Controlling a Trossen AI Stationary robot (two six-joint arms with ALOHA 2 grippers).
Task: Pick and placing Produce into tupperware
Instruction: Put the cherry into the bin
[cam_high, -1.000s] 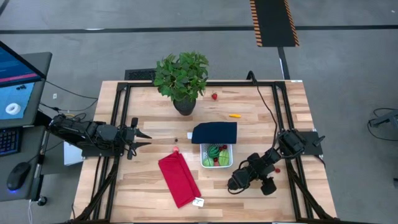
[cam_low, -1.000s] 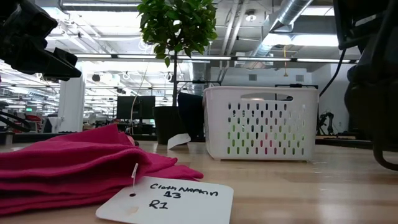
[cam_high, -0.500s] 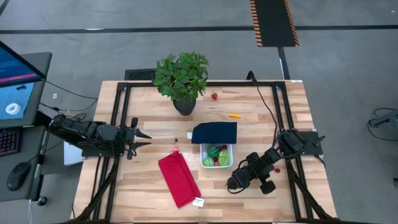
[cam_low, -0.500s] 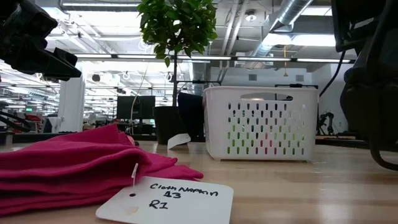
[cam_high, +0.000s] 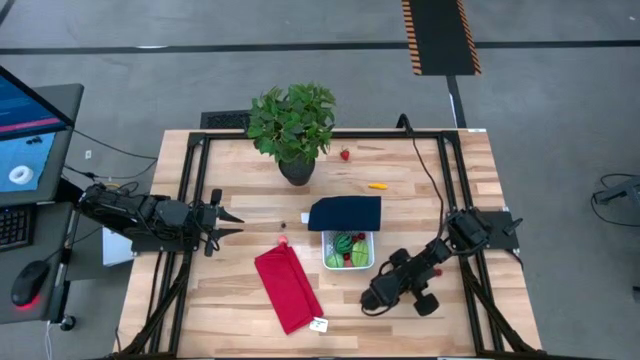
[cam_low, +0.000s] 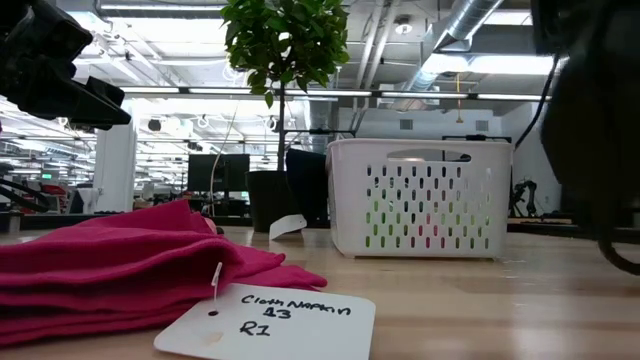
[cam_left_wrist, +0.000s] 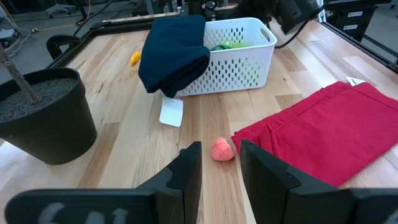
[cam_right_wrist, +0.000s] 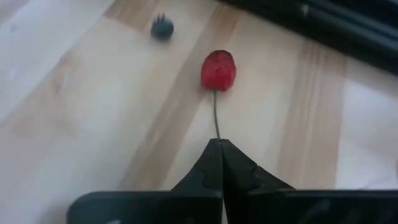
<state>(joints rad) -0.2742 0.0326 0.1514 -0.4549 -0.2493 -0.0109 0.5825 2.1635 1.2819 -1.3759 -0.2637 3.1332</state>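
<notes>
Produce: cherry (cam_right_wrist: 218, 70) stem pinched in right gripper (cam_right_wrist: 219, 149), seemingly | arm low, beside tupperware (cam_high: 348, 249) | left gripper (cam_left_wrist: 219, 163) open

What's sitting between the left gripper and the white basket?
A small pink-red toy fruit lies on bare wood just ahead of the left gripper, before the basket; the left wrist view shows it.

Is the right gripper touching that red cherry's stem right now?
Touching. In the right wrist view the right gripper is shut on the thin stem, which runs from the fingertips up to the red cherry.
</notes>
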